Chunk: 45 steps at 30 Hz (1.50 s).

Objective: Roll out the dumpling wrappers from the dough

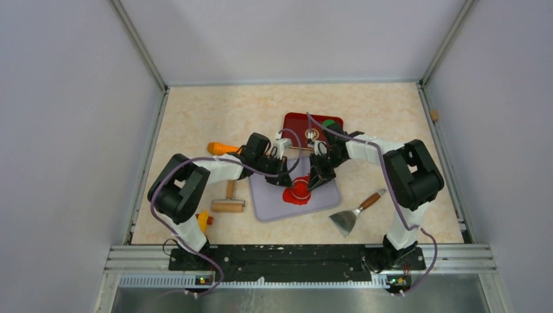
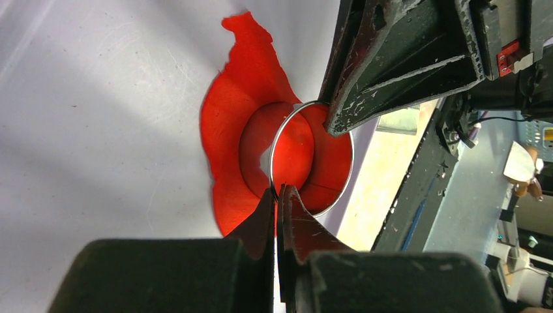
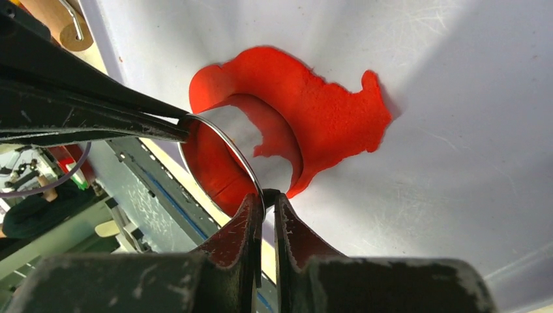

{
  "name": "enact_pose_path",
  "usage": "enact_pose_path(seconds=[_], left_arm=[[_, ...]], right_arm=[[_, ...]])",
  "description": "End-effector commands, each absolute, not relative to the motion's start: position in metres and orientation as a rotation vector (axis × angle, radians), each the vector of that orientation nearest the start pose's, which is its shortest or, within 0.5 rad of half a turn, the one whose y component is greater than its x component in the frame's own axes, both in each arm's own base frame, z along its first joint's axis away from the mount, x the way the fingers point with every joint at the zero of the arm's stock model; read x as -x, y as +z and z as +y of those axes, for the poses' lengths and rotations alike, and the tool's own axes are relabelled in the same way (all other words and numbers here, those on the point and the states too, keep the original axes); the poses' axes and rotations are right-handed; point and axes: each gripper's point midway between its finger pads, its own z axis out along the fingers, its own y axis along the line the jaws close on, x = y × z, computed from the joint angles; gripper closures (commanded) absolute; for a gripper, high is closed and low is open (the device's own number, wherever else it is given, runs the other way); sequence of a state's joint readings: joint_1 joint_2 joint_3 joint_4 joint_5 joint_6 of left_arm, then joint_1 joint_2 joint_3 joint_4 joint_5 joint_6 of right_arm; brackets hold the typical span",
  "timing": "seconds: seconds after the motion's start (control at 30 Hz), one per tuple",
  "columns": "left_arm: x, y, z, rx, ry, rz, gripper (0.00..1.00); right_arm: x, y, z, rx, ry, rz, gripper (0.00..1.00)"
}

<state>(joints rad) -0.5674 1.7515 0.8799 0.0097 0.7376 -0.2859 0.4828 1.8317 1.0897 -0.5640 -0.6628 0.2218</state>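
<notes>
The dough (image 1: 297, 195) is a flattened, ragged red patch on the lilac board (image 1: 267, 203). A metal ring cutter (image 1: 301, 188) stands on it. In the left wrist view my left gripper (image 2: 278, 190) is shut on the near rim of the ring cutter (image 2: 351, 156), with the dough (image 2: 228, 124) beneath. My right gripper (image 3: 266, 195) pinches the opposite rim of the ring cutter (image 3: 241, 127) over the dough (image 3: 326, 104). Red dough fills the ring. Separate dumpling wrappers are out of view.
A wooden rolling pin (image 1: 228, 205) lies left of the board, and an orange-handled tool (image 1: 222, 148) behind it. A metal scraper (image 1: 355, 215) lies to the right. A red tray (image 1: 297, 124) with a green disc (image 1: 331, 124) stands behind the board.
</notes>
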Motion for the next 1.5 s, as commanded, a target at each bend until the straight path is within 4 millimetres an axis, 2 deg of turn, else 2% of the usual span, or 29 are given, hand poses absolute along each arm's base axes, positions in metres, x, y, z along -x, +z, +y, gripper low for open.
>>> enact_pose_path(seconds=[0.0, 0.23, 0.37, 0.53, 0.9, 1.13, 1.27, 1.33, 1.47], left_arm=[[-0.201, 0.0, -0.288, -0.798, -1.126, 2.587, 1.0], [-0.187, -0.006, -0.287, -0.835, -1.135, 2.582, 1.0], [-0.182, 0.0, -0.298, -0.881, -1.162, 2.532, 1.0], [-0.173, 0.003, -0.303, -0.929, -1.171, 2.507, 1.0], [-0.153, -0.002, -0.282, -1.036, -1.105, 2.521, 1.0], [-0.147, 0.007, -0.283, -1.074, -1.112, 2.492, 1.0], [-0.148, 0.011, -0.285, -1.066, -1.112, 2.478, 1.0], [-0.149, 0.01, -0.284, -1.06, -1.099, 2.484, 1.0], [-0.168, 0.007, -0.283, -1.054, -1.038, 2.451, 1.0]], right_arm=[[-0.25, -0.003, 0.265, 0.657, 0.91, 2.831, 1.0], [-0.267, 0.007, 0.271, 0.66, 0.89, 2.773, 1.0], [-0.27, 0.004, 0.272, 0.662, 0.878, 2.777, 1.0], [-0.278, 0.007, 0.276, 0.655, 0.893, 2.752, 1.0], [-0.292, 0.011, 0.287, 0.647, 0.919, 2.72, 1.0], [-0.298, 0.012, 0.291, 0.649, 0.922, 2.707, 1.0], [-0.296, 0.011, 0.289, 0.66, 0.912, 2.713, 1.0], [-0.289, 0.011, 0.285, 0.661, 0.916, 2.728, 1.0], [-0.269, 0.009, 0.273, 0.635, 0.911, 2.759, 1.0]])
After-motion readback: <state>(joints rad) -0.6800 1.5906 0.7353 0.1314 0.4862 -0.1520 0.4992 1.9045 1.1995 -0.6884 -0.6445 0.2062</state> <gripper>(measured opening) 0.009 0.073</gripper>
